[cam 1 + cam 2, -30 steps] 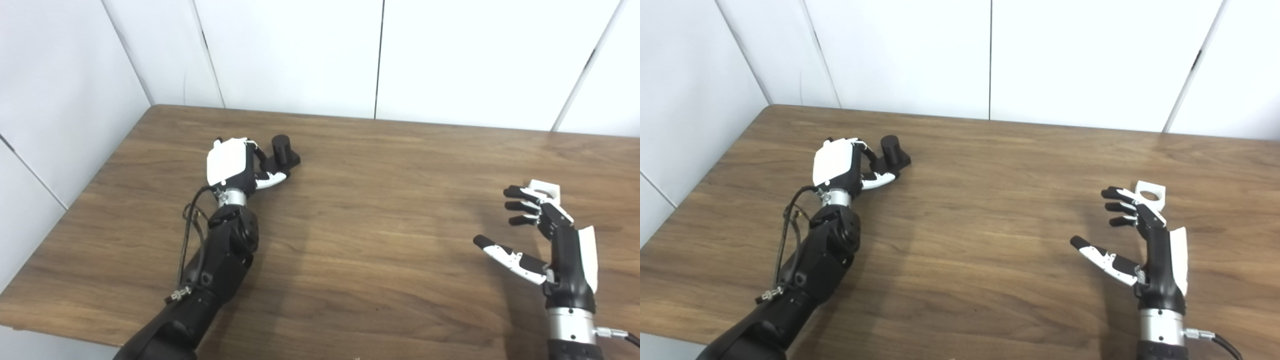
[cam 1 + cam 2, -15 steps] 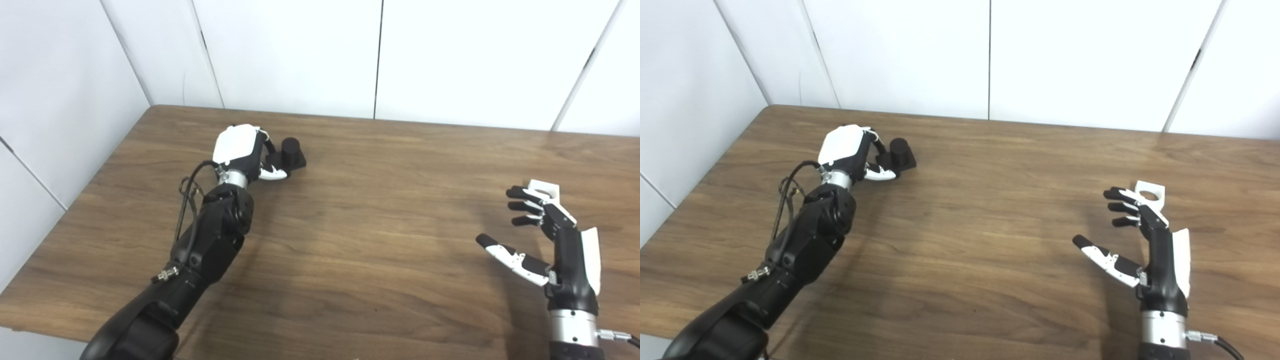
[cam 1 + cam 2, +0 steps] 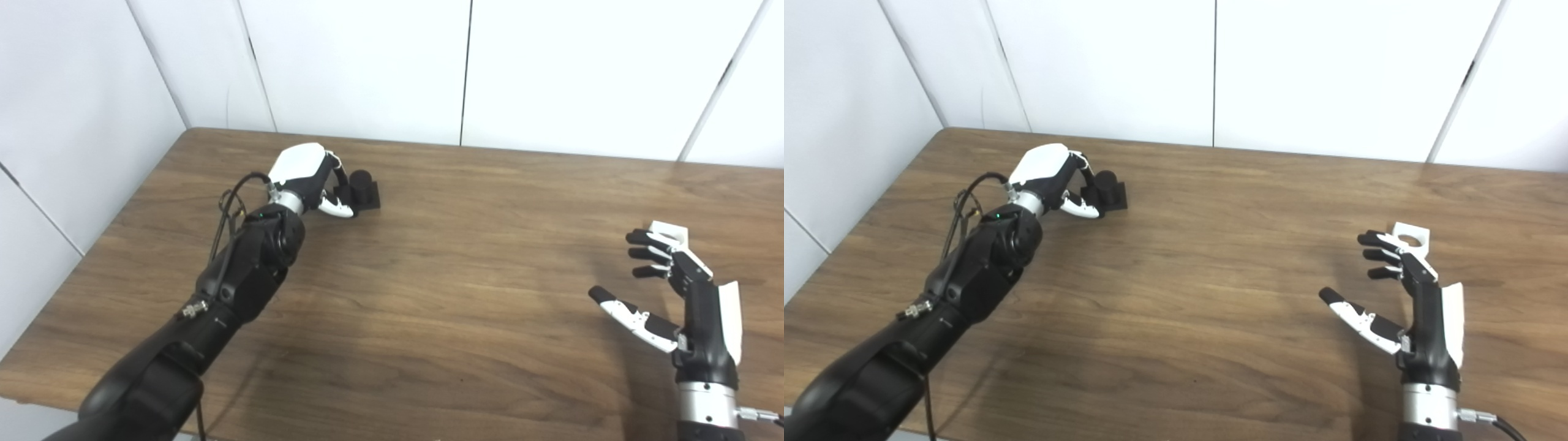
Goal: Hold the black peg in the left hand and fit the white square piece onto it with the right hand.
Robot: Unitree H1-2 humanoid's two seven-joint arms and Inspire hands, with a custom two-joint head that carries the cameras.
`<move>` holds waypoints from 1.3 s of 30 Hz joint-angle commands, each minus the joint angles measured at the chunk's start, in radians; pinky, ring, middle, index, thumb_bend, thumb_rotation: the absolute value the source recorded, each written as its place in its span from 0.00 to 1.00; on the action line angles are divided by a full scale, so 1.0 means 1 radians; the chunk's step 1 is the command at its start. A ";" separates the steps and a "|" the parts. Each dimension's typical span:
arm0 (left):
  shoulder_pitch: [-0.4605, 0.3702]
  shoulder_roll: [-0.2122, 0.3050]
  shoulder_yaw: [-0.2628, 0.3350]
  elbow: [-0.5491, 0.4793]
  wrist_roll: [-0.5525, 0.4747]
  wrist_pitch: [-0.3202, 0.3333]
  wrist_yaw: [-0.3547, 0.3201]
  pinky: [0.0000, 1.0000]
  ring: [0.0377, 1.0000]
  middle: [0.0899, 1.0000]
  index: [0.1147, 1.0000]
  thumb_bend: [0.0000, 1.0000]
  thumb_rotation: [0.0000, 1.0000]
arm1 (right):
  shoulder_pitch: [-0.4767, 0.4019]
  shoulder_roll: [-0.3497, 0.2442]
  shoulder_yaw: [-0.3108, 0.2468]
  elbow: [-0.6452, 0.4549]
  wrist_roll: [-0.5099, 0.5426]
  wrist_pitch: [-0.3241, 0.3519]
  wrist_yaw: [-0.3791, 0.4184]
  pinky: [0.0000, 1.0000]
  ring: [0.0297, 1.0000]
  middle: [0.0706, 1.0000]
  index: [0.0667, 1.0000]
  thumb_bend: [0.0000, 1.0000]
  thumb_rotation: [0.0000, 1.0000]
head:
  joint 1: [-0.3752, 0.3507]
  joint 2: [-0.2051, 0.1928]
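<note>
Left hand (image 3: pixel 304 176) lies at the far left of the bench (image 3: pixel 429 275), its fingers curled around the left side of the peg (image 3: pixel 362 187) and its thumb low beside the base; whether the grip has closed I cannot tell. That peg stands upright on its square black base, resting on the bench. Right hand (image 3: pixel 1402 294) hovers at the near right, holding nothing, fingers spread and thumb stretched out to the left. Just beyond its fingertips the white piece (image 3: pixel 1411 236) lies flat on the wood, round hole facing up.
</note>
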 commanded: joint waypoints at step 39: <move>0.048 0.042 -0.077 -0.112 -0.244 -0.424 -0.328 1.00 0.96 0.87 0.42 0.52 0.07 | 0.019 -0.016 -0.019 -0.022 -0.070 0.015 -0.009 0.57 0.68 0.75 0.66 0.57 0.15 | -0.044 0.019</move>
